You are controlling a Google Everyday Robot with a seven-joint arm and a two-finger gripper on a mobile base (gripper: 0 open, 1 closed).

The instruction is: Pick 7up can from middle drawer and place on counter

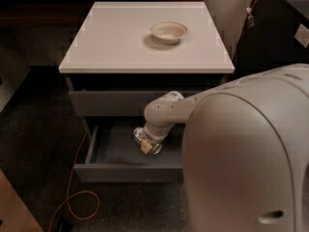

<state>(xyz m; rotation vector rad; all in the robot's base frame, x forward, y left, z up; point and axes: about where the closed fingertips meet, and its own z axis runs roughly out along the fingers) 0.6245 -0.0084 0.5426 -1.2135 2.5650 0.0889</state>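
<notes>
The middle drawer stands pulled open under the white counter, its dark grey inside showing. My arm reaches down into it from the right, and my gripper is inside the drawer near its middle. Something small, shiny and silvery with a yellowish patch sits at the gripper's tip. I cannot tell whether it is the 7up can or part of the gripper. No separate can shows on the drawer floor. The arm hides the right half of the drawer.
A shallow cream bowl sits on the counter's back right. The top drawer front is closed above the open one. An orange cable loops on the dark floor at the front left. A dark cabinet stands at the right.
</notes>
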